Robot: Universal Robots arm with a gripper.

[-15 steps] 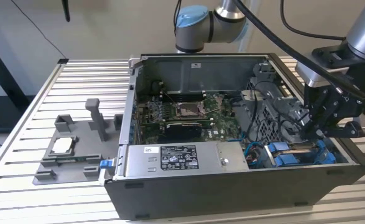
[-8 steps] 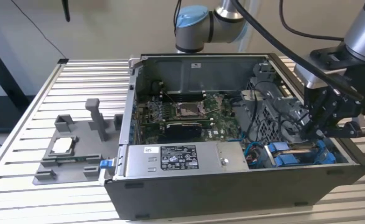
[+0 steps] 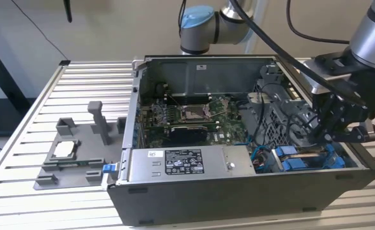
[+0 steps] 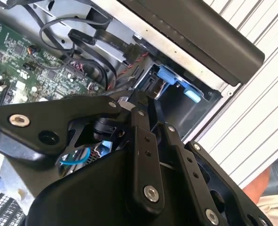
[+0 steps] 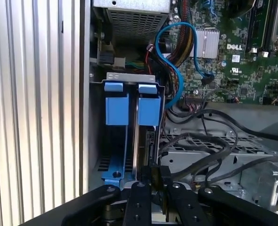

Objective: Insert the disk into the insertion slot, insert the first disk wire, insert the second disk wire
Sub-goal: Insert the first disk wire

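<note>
— Starting at the exterior view's left: seeing a grey plastic fixture (image 3: 72,153) sitting on the ribbed aluminium worktop (image 3: 21,143), well apart from the work.

— Moving along to the open black computer case (image 3: 238,201): finding nothing being handled around its green motherboard (image 3: 194,120).

— Reaching the right end, then. In the first wrist view, finding the flat disk in its bright blue plastic carrier (image 5: 148,110) already sitting inside the grey metal insertion slot (image 5: 129,77). Judging that step done.

— Agreeing. Seeing the black end effector (image 5: 156,181) clenching a small black plug (image 5: 156,170), seemingly, just behind the disk. Judging the wire work underway; not managing to confirm either wire seated.
</note>
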